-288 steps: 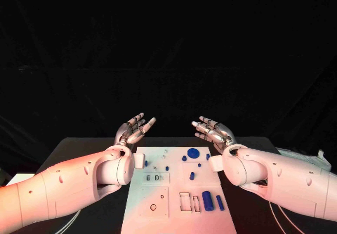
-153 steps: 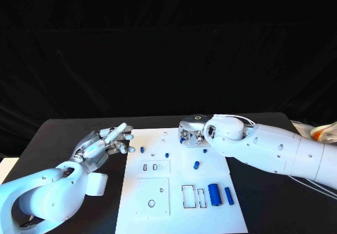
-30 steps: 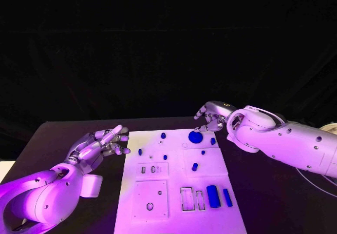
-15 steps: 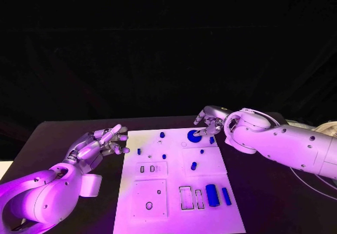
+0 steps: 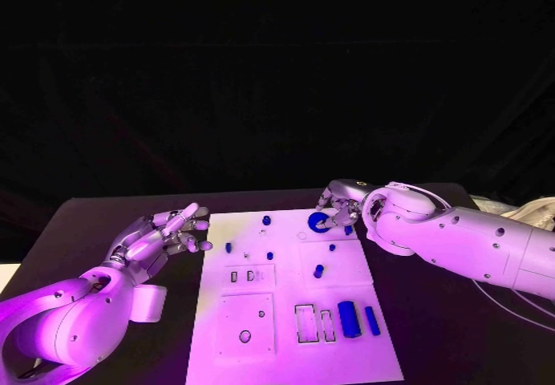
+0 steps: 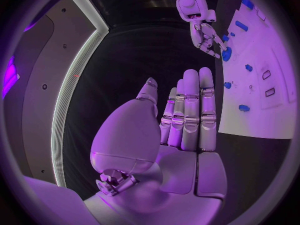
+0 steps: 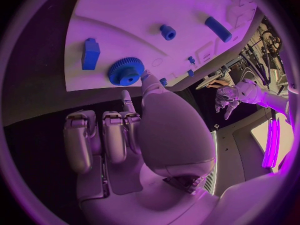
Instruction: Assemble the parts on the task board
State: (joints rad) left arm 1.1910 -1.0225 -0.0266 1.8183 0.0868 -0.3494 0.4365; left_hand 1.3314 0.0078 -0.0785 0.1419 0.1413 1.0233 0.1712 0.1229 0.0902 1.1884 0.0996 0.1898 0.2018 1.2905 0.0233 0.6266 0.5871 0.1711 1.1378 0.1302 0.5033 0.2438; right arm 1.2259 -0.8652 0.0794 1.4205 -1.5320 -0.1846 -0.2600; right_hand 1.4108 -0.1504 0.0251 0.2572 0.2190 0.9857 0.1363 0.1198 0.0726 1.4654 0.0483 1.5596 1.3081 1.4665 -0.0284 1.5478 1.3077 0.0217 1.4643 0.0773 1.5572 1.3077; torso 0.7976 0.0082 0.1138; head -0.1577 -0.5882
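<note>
The white task board (image 5: 289,353) lies in the middle of the table with several blue parts on it. A blue gear (image 5: 318,222) lies flat near its far right corner. My right hand (image 5: 338,207) is at the gear, fingers curled. In the right wrist view the thumb tip (image 7: 145,78) sits at the rim of the gear (image 7: 127,71), with the other fingers off the board's (image 7: 125,15) edge. My left hand (image 5: 162,237) hovers left of the board, fingers straight and empty, as the left wrist view shows (image 6: 187,115).
A blue block (image 7: 90,53) lies beside the gear. A large blue cylinder (image 5: 350,318) and a thin blue bar (image 5: 371,320) lie at the near right next to rectangular slots (image 5: 306,325). Small blue pegs (image 5: 266,219) stand further up the board.
My right hand has come down and to the left, closer to the blue gear. The left hand has moved to the left.
</note>
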